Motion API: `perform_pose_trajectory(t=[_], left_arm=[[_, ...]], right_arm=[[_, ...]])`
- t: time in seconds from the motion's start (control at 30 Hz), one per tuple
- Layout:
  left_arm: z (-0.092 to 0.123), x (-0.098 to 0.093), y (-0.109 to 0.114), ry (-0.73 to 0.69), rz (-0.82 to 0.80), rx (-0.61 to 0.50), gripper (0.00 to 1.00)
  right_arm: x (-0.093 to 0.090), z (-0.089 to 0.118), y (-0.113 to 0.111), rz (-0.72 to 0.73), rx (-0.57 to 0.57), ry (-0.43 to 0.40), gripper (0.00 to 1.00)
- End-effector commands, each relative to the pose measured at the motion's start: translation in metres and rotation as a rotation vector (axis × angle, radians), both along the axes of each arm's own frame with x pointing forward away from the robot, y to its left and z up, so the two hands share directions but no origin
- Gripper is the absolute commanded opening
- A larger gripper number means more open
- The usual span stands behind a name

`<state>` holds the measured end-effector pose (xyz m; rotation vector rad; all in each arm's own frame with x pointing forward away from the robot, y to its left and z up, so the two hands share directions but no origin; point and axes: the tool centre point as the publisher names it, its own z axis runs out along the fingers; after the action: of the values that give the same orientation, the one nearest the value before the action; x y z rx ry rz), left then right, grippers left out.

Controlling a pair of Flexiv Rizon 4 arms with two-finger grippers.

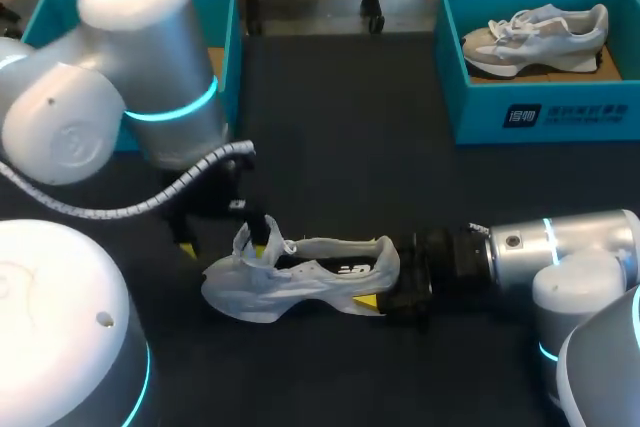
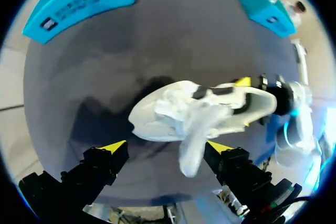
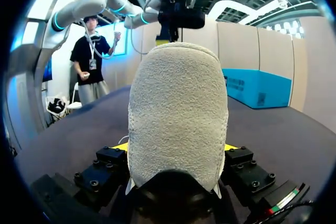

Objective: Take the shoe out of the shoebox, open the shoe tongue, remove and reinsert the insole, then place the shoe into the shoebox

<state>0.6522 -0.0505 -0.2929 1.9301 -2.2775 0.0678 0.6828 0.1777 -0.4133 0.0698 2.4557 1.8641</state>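
White shoe on desk, heel clamped in right hand. Left hand spread wide astride tongue, not gripping. Tongue-opening step, I judge; next: pinch it, pull back.

Reaches in from the left with the left arm, bent downward, left gripper pointing at the table with fingers spread wide. Stretches low and level from the right with the right arm, right gripper clamped from both sides on the shoe heel.

Head overhead; 2 close wrist views share shoe.
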Motion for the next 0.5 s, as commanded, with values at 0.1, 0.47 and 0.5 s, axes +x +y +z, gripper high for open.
perform_pose_trajectory(t=[0.1, 0.47, 0.5], left_arm=[[0.059, 0.0, -0.003, -0.076, -0.128, -0.133, 1.0], [0.089, -0.006, -0.034, -0.169, -0.668, -0.103, 0.0], [0.091, -0.009, -0.036, -0.174, -0.741, -0.103, 0.0]], right_arm=[[0.0, 0.001, 0.001, 0.0, -0.004, 0.0, 0.0], [0.0, 0.001, 0.001, 0.0, -0.004, 0.0, 0.0], [0.0, 0.001, 0.001, 0.0, -0.004, 0.0, 0.0]])
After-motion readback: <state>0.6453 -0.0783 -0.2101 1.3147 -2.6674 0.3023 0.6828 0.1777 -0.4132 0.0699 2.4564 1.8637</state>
